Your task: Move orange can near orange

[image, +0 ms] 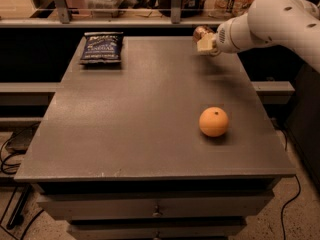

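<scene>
Closest thing to the camera is the front edge of the grey table [125, 134], with drawers under it. A bit further in, toward the right side of the top, sits the orange [214, 121]. It's on its own with bare tabletop all around it, stem dot facing up.

Further back, in the far left corner, there's a dark blue chip bag [102, 46] lying flat. It's well apart from everything else and not part of this.

Right at the far edge, on the right, is the gripper [205, 40], coming in sideways on the white arm [270, 19]. It looks clamped on the orange can [201, 32]: a coppery bit of it pokes out past the pale fingers [204, 45], which sit tight against it. It seems to be held just off the table rather than resting on it, but I wouldn't swear to that from this angle. So little of the can shows that I can't tell which way its long axis points.

What matters for the next move is that the orange lies almost straight toward the near edge from the gripper, only a touch further right in the camera view, and well apart from it. So my guess is the carry is mostly a pull back toward the front of the table. The path between them has nothing in the way, and there's room to set the can down just short of the fruit without bumping it.
</scene>
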Controlling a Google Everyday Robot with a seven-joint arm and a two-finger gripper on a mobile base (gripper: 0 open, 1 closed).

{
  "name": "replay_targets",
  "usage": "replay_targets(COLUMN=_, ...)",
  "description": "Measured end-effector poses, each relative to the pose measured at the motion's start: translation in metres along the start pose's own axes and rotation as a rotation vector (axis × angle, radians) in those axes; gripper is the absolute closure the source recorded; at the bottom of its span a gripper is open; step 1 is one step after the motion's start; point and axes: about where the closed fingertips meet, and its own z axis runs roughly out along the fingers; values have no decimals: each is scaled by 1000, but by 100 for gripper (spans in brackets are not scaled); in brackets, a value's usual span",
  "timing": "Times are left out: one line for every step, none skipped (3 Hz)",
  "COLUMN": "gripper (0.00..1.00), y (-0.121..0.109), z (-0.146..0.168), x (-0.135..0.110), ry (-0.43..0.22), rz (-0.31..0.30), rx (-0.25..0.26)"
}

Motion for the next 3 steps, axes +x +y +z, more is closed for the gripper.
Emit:
replay_targets(gripper=100, y=15, z=-42, x=19, ry=37, rz=-71, rx=-79)
replay_targets(gripper=100, y=31, z=-91, x=51, ry=41, rz=-119, rx=-169)
replay_targets(gripper=100, y=32, z=-91, x=52, ry=53, rz=-122, rx=-168)
